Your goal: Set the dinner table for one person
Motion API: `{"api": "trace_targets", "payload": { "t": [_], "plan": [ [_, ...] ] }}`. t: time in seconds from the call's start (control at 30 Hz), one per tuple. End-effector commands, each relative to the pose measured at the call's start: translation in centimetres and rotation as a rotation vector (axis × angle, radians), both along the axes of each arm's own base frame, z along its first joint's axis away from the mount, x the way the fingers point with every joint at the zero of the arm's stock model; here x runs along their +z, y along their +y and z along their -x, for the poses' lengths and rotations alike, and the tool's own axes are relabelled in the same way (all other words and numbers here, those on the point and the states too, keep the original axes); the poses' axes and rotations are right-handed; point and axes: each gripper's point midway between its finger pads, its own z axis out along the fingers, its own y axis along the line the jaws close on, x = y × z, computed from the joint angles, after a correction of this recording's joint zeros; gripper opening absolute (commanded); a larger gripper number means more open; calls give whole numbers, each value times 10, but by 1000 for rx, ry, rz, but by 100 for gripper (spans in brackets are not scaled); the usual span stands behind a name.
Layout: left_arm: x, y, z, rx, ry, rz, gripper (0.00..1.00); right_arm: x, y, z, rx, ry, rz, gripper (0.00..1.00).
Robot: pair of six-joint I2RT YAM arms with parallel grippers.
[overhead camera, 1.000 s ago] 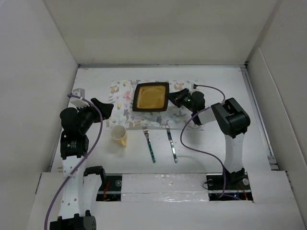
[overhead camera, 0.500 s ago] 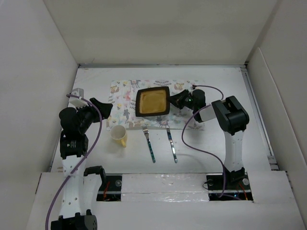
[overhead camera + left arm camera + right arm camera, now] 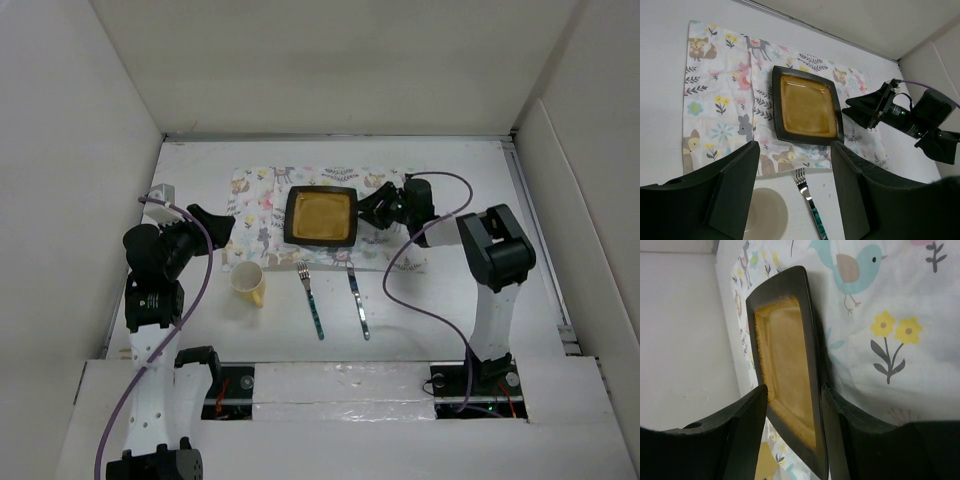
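Note:
A square dark plate (image 3: 321,216) with an amber inside lies flat on the animal-patterned cloth (image 3: 258,215) on the white dinner table (image 3: 450,300). My right gripper (image 3: 372,210) is open at the plate's right rim; in the right wrist view (image 3: 794,389) its jaws stand wide apart either side of the plate's edge (image 3: 807,340). My left gripper (image 3: 215,225) is open and empty, held above the cloth's left end. A cream cup (image 3: 248,283), a fork (image 3: 311,300) and a knife (image 3: 358,300) lie just in front of the cloth. The left wrist view shows the plate (image 3: 807,106), the fork (image 3: 807,197) and the cup (image 3: 765,215).
White enclosure walls stand close on the left, back and right of the table. Purple cables (image 3: 400,290) loop from both arms over the table. A small grey fitting (image 3: 160,193) sits on the left arm's wrist.
The plate has come a little nearer and to the right and now lies flat on the cloth. The right gripper has come down and turned at its rim. The left arm has stayed still.

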Motion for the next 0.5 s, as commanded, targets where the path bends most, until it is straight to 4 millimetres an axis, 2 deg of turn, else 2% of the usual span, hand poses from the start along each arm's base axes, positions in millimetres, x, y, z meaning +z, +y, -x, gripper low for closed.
{"api": "trace_targets", "payload": {
  "t": [0.0,0.13,0.17,0.2,0.23,0.27,0.3,0.33,0.37,0.4,0.43,0.47],
  "plan": [
    [16,0,0,-2,-67,-8,55,22,-10,-6,-26,-73,103,53],
    [16,0,0,-2,-66,-8,55,42,-36,-14,-78,-143,227,55],
    [18,1,1,0,-73,-10,55,40,-41,-10,-74,-123,270,55],
    [18,3,0,12,-72,-13,50,59,-49,-12,-105,-171,308,55],
    [19,3,1,16,-69,-15,46,66,-50,-10,-88,-214,365,55],
    [18,4,1,17,-68,-16,43,67,-56,-6,-93,-211,409,50],
    [19,3,1,16,-72,-15,34,86,-54,0,-90,-270,436,43],
    [22,4,2,20,-82,-19,8,95,-34,23,7,-382,500,9],
    [22,4,2,23,-82,-19,8,95,-34,24,10,-384,500,8],
    [23,4,3,25,-82,-21,0,114,-26,38,60,-483,528,0],
    [21,5,2,27,-76,-22,0,111,5,67,159,-541,522,0],
    [21,4,2,23,-75,-21,0,115,22,86,222,-593,522,0]
  ]
}}
